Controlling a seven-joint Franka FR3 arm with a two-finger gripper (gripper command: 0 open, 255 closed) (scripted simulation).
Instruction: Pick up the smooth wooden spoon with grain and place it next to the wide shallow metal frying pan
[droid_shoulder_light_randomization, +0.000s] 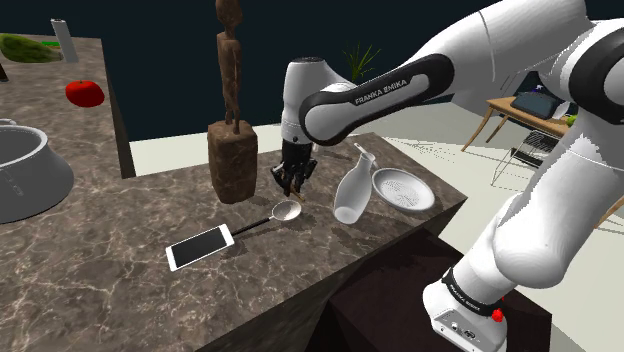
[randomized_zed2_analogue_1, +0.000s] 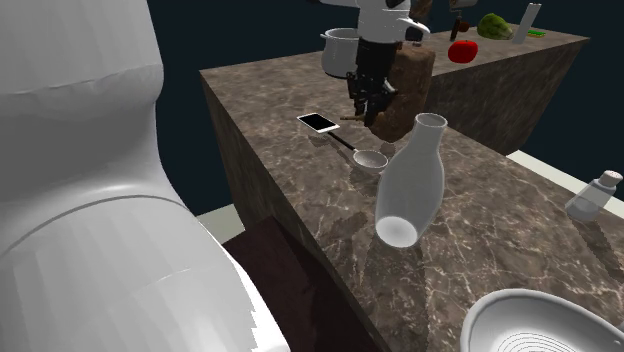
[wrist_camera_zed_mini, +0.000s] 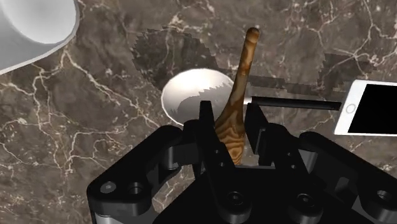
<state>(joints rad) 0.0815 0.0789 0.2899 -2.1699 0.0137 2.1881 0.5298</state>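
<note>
My black gripper (wrist_camera_zed_mini: 232, 114) is shut on a brown wooden spoon (wrist_camera_zed_mini: 239, 89) with visible grain, clasping its bowl end while the handle sticks out past the fingertips. It hangs a little above the marble counter (droid_shoulder_light_randomization: 120, 250), just in front of the wooden statue's block (droid_shoulder_light_randomization: 232, 165). In the shoulder view the gripper (droid_shoulder_light_randomization: 291, 185) stands over a small metal ladle (droid_shoulder_light_randomization: 286, 211). A wide shallow pale pan (droid_shoulder_light_randomization: 403, 190) sits near the counter's corner at the shoulder view's right, beyond a white vase (droid_shoulder_light_randomization: 355, 190). The second exterior view has the gripper (randomized_zed2_analogue_1: 368, 108) at the back and the pan (randomized_zed2_analogue_1: 540, 325) nearest.
A white phone (droid_shoulder_light_randomization: 200, 246) lies beside the ladle's dark handle. A large grey pot (droid_shoulder_light_randomization: 25, 170) stands at the shoulder view's left. A red tomato (droid_shoulder_light_randomization: 85, 93) and green vegetable (droid_shoulder_light_randomization: 28, 48) rest on the far counter. A small shaker (randomized_zed2_analogue_1: 590, 195) stands by the pan.
</note>
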